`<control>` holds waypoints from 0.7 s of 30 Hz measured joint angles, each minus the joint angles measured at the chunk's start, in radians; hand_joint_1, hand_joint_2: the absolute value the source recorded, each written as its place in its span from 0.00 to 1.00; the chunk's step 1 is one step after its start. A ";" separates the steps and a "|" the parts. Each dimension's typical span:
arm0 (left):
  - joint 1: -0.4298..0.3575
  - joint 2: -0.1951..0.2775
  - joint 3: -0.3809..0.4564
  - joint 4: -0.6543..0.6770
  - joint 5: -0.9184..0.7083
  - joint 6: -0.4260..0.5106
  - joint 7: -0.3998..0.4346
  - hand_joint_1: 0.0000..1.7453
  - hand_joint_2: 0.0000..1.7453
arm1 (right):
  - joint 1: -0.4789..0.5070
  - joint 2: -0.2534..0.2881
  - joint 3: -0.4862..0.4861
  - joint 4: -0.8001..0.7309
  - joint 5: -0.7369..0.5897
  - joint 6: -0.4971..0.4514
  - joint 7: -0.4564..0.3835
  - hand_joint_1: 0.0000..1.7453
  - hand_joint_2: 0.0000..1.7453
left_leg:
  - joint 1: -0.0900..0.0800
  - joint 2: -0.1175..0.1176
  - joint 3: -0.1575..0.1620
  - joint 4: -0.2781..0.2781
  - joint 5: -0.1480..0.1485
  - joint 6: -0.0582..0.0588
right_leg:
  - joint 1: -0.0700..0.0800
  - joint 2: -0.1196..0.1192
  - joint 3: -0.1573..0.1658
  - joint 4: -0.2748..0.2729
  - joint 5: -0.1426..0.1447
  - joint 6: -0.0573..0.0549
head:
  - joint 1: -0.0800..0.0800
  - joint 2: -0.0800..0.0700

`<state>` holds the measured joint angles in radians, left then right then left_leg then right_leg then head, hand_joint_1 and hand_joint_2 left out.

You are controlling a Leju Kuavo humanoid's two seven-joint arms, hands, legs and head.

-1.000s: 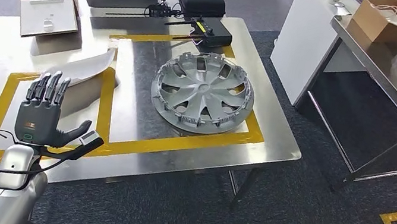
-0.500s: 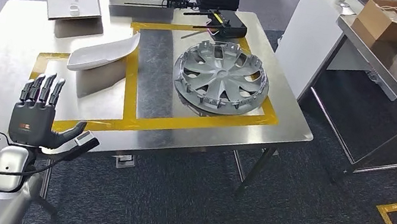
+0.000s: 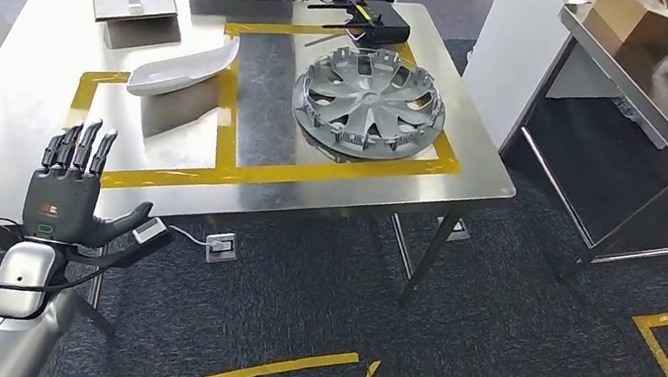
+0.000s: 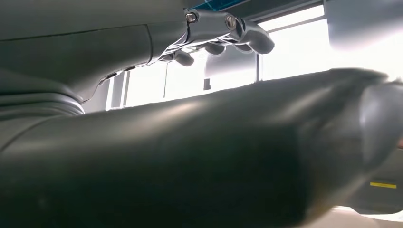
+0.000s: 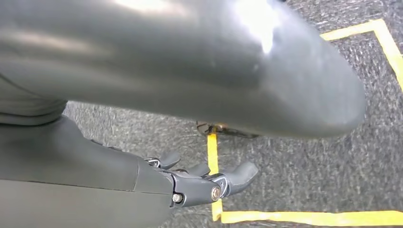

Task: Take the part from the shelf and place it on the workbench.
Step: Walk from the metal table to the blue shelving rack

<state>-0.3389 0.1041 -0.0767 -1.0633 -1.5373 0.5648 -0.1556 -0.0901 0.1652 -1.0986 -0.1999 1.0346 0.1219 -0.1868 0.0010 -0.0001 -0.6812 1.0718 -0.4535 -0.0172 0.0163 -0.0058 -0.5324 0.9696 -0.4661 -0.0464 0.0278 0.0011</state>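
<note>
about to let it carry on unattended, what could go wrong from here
The left hand is raised, fingers spread, level with the near edge of the workbench; a turn or step could knock it against that edge.

The hubcap and the white part already fill the taped squares, so another part could be set down on top of one.

A socket and cable lie on the floor under the bench, a possible trip point.
</note>
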 joint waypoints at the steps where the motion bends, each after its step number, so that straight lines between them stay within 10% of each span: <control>1: -0.003 0.002 0.000 0.006 0.000 0.004 0.000 0.00 0.00 | 0.000 0.001 0.000 0.000 -0.002 -0.001 0.000 0.00 0.00 | 0.002 -0.001 -0.013 0.051 -0.053 -0.006 | -0.001 0.000 -0.014 -0.001 0.014 0.000 | -0.001 0.000; 3: -0.009 0.005 0.000 0.019 0.000 0.009 0.000 0.00 0.00 | 0.002 0.004 -0.002 0.000 -0.004 -0.004 0.000 0.00 0.00 | 0.008 -0.001 -0.030 0.171 -0.120 -0.018 | -0.005 -0.002 -0.050 0.003 0.040 0.004 | -0.003 0.000; 5: -0.012 0.005 0.000 0.033 0.000 0.012 0.000 0.00 0.00 | 0.003 0.007 -0.004 0.000 -0.006 -0.006 0.000 0.00 0.00 | 0.015 0.000 -0.005 0.214 -0.094 -0.029 | -0.013 -0.005 -0.091 0.011 0.066 0.012 | -0.003 0.000; 8: -0.024 0.004 0.000 0.049 0.000 0.018 0.006 0.00 0.00 | 0.002 0.010 -0.006 0.000 -0.009 -0.008 0.000 0.00 0.00 | 0.023 -0.001 0.132 0.057 -0.065 -0.045 | -0.023 -0.006 -0.149 0.037 0.096 0.033 | -0.005 0.000; 12: -0.032 0.002 0.000 0.066 0.000 0.024 0.021 0.00 0.00 | 0.005 0.012 -0.007 0.000 -0.009 -0.009 0.002 0.00 0.00 | 0.017 -0.005 0.186 -0.044 -0.099 -0.003 | -0.023 -0.003 -0.165 0.042 0.133 0.059 | -0.005 0.000; 14: -0.033 0.000 0.000 0.074 0.001 0.024 0.026 0.00 0.00 | 0.008 0.012 -0.008 0.000 -0.009 -0.010 0.002 0.00 0.00 | 0.017 -0.001 0.166 -0.042 -0.080 0.018 | -0.027 -0.001 -0.178 0.063 0.100 0.071 | -0.005 0.000; 18: -0.033 -0.002 0.000 0.083 0.001 0.024 0.033 0.00 0.00 | 0.009 0.013 -0.008 0.000 -0.006 -0.013 0.003 0.00 0.00 | 0.017 0.003 0.108 -0.041 -0.027 0.033 | -0.028 0.001 -0.231 0.290 -0.089 0.083 | -0.002 0.000; 21: -0.032 -0.002 0.000 0.089 0.001 0.024 0.033 0.00 0.00 | 0.008 0.013 -0.008 0.000 -0.005 -0.014 0.003 0.00 0.00 | 0.013 0.002 0.057 -0.038 0.009 0.030 | -0.026 0.003 -0.180 0.336 -0.053 0.074 | -0.001 0.000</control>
<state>-0.3706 0.1021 -0.0771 -0.9738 -1.5364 0.5886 -0.1224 -0.0816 0.1781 -1.1067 -0.1995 1.0291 0.1078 -0.1837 0.0140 0.0019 -0.6247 1.0334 -0.4445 0.0127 -0.0094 -0.0032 -0.7127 1.3055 -0.5193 0.0276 0.0264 0.0011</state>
